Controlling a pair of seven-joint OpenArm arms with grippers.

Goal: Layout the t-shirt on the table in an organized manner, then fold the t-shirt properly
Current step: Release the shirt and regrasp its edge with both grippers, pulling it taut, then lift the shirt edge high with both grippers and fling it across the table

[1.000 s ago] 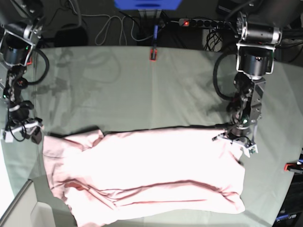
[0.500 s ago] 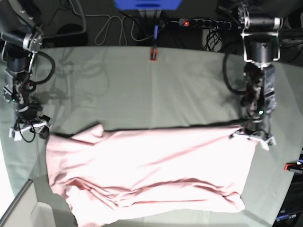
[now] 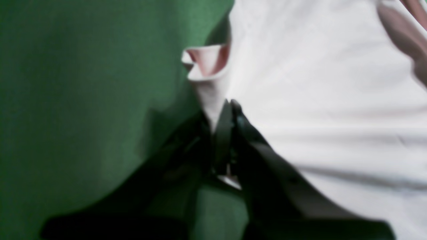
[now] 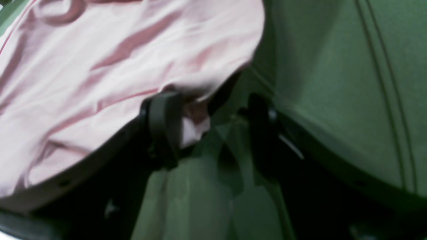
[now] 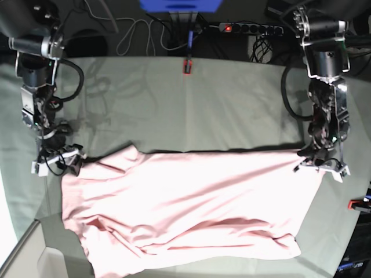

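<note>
Right now the pale pink t-shirt (image 5: 185, 211) lies spread across the near half of the table (image 5: 191, 104), long axis running side to side in the base view, w/ soft creases and a rumpled fold along its near edge. No lettering shows on the upper side.

Left gripper (image 5: 322, 164) sits at the shirt's far corner on the base view's right. Its jaws are clenched on a bit of the shirt's edge: in the left wrist view (image 3: 228, 108) the two dark fingers meet w/ pink fabric (image 3: 317, 100) pinched between them, and a small curl of hem sticks up just beyond the tips. Green-grey table cloth (image 3: 83, 100) fills the other side of that view.

Right gripper (image 5: 58, 159) is at the opposite far corner, on the base view's left, beside the sleeve area. Its jaws stand apart; in the right wrist view (image 4: 213, 123) one dark finger (image 4: 163, 126) lies against the shirt's edge (image 4: 116, 66), the other finger is off on bare table cloth (image 4: 333, 83). Nothing's clamped there, so it's released.

Behind the table: a red clamp (image 5: 188, 66) at the far edge, another at the right edge (image 5: 359, 204), plus a power strip (image 5: 246, 27) and loose cables (image 5: 136, 35).
</note>
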